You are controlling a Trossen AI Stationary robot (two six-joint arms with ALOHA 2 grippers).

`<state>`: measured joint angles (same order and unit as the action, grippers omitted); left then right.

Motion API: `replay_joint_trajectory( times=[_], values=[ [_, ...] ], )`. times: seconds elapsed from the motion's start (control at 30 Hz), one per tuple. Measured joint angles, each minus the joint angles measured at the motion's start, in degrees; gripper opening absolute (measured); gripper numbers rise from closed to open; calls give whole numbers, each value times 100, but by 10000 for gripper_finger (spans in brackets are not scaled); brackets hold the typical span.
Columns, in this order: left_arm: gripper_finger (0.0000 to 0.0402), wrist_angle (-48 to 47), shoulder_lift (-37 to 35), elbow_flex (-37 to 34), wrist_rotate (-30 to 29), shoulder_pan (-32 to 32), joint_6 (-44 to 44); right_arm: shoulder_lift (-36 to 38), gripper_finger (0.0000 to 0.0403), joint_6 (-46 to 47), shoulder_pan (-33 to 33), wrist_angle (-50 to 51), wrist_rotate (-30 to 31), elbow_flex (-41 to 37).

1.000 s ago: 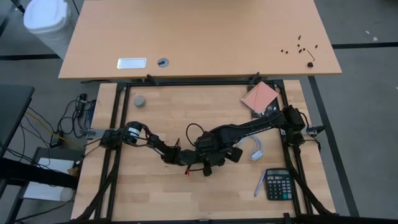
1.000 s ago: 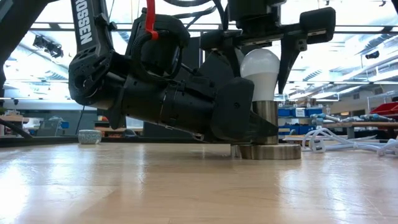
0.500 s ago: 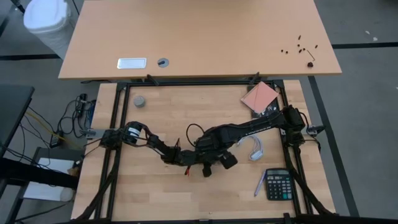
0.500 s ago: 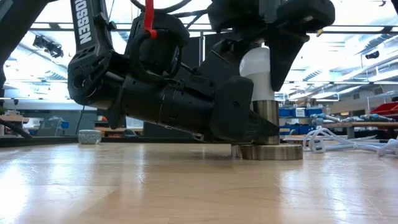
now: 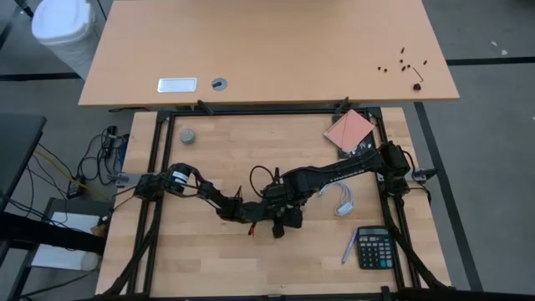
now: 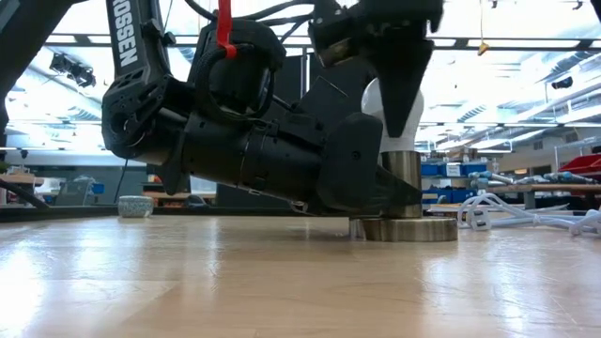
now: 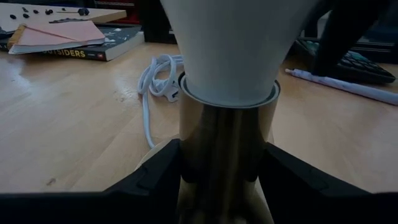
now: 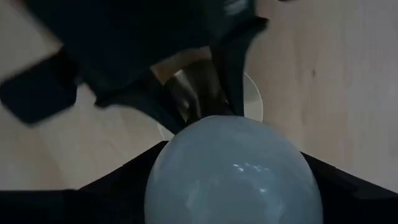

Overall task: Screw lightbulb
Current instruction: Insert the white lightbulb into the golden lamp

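The bulb (image 7: 229, 43) stands upright with its narrow end seated in the top of a brass socket (image 7: 225, 155), near the middle of the surface (image 5: 209, 259). In the low view the bulb (image 6: 376, 99) shows white behind a dark finger, above the socket's metal tube (image 6: 406, 183) and its round base disc (image 6: 410, 228), which sits flat on the wood.

The right gripper (image 8: 231, 168) comes down from above, its two fingers pressed against opposite sides of the bulb's rounded head (image 8: 233, 165), pinching it. In the high view this gripper (image 5: 287, 211) hangs over the socket at the end of the right arm, which reaches in from the surface's right edge.

The left gripper (image 7: 221, 180) lies low and nearly level with the wood, its fingers (image 7: 155, 177) closed on the socket tube from both sides, just below the bulb's rim. In the high view it (image 5: 266, 214) meets the right gripper at the same spot, its arm stretching from the left edge.

A white cord (image 7: 155, 81) lies coiled on the wood just beyond the socket. Farther right are a calculator (image 5: 375, 247) with a pen (image 5: 348, 248) beside it, and a book with a pink pad (image 5: 349, 130) on top near the far right corner. A small grey cap (image 5: 187, 135) sits well apart at the far left.
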<state>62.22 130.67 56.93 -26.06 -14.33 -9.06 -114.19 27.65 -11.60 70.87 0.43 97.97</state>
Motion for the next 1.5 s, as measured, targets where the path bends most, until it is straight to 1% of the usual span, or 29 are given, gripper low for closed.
replay_joint_trajectory(
  times=[0.2,0.4,0.7,0.83,0.97,1.1,1.2,1.27,1.37,1.5],
  values=[
    [193,2,0,0,-4,2,-13,0,281,1683,43,-12,-32,0],
    [193,4,0,-4,-36,2,-24,0,281,2561,103,-49,-44,0],
    [193,4,0,-4,-39,2,-22,0,286,2670,114,-65,-26,0],
    [193,7,0,-4,-69,4,-24,0,305,2570,114,-92,-27,2],
    [193,4,0,-4,-83,9,-33,0,334,2352,120,-94,-72,2],
    [193,1,0,-2,-79,11,-33,0,363,1789,125,-49,-129,7],
    [193,-4,0,2,-69,11,-33,0,379,788,136,-16,-173,7],
    [193,-4,0,2,-63,12,-32,0,385,-124,139,44,-173,9],
    [193,-4,0,2,-59,13,-31,0,388,-1805,140,71,-170,11],
    [193,-4,0,2,-44,13,-28,0,385,-3488,110,78,-149,11]
  ],
)
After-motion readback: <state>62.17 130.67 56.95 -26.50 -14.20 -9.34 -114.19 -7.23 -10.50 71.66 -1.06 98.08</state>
